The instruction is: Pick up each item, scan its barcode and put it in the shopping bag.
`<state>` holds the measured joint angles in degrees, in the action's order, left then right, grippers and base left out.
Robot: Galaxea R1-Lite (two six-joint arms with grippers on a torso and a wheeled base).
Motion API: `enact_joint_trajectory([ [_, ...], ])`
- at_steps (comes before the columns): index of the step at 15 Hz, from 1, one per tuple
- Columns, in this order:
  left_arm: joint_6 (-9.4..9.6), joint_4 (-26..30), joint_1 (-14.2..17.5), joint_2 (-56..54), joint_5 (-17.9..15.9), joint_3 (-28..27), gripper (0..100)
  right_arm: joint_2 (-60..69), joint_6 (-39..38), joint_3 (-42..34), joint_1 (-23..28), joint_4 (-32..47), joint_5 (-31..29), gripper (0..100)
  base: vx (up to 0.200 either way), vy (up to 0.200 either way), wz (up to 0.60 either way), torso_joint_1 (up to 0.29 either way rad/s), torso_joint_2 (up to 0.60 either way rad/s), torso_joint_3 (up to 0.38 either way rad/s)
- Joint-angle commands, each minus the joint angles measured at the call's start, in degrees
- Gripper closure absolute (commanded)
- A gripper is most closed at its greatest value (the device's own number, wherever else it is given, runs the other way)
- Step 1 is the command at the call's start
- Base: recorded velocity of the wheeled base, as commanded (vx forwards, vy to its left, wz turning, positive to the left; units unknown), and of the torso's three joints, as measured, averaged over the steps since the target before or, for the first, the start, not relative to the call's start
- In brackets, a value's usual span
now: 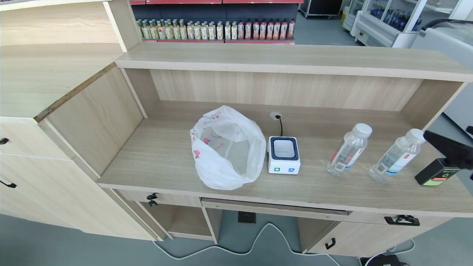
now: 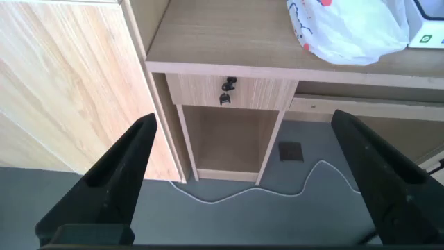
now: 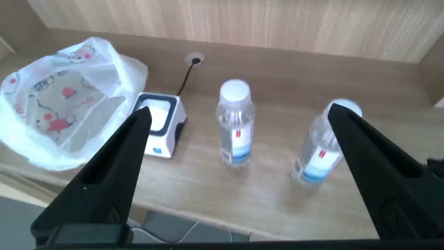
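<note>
Currently, a wooden counter [image 1: 166,162] is faced. The shopping bag [image 1: 223,147], white with red prints, is set left of centre on it, mouth spread open. Two clear, white-capped water bottles are placed well to its right: the inner bottle [image 1: 349,149] and the outer bottle [image 1: 397,155]. Both seem upright, though tilt is hard to judge near the view's edge. The white barcode scanner [image 1: 283,154] is set just beside the bag's right side, between bag and bottles, and is cabled to a grommet [image 1: 276,115] behind it. The right gripper [image 3: 241,114] is held to the right of the bottles, fingers spread wide. The left gripper [image 2: 244,118] is held low before the counter's left drawer [image 2: 229,90], fingers also apart.
</note>
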<state>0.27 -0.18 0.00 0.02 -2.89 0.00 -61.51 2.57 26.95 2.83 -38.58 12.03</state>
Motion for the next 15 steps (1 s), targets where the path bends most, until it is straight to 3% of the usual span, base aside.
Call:
enact_joint_trajectory([
  [1, 0.0, 0.01, 0.0, -0.02, -0.01, 0.0, 0, -21.46, 2.53, 10.75, 0.78, -6.07, 0.01, 0, 0.0, 0.0, 0.0, 0.0, 0.0, 0.0],
  [5, 0.0, 0.01, 0.0, -0.02, -0.01, -0.09, 0, -24.0, 3.84, 11.54, -3.88, -5.89, -5.35, 0, 0.0, 0.0, 0.0, 0.0, 0.0, 0.0],
  [10, 0.0, 0.01, 0.0, -0.02, -0.01, 0.0, 0, -22.77, 4.11, 5.04, -4.59, -5.63, -11.33, 0, 0.0, 0.0, 0.0, 0.0, 0.0, 0.0],
  [15, 0.0, 0.01, 0.0, -0.02, -0.01, 0.0, 0, -23.3, 4.11, -1.03, -4.23, -5.98, -12.03, 0, 0.0, 0.0, 0.0, 0.0, 0.0, 0.0],
])
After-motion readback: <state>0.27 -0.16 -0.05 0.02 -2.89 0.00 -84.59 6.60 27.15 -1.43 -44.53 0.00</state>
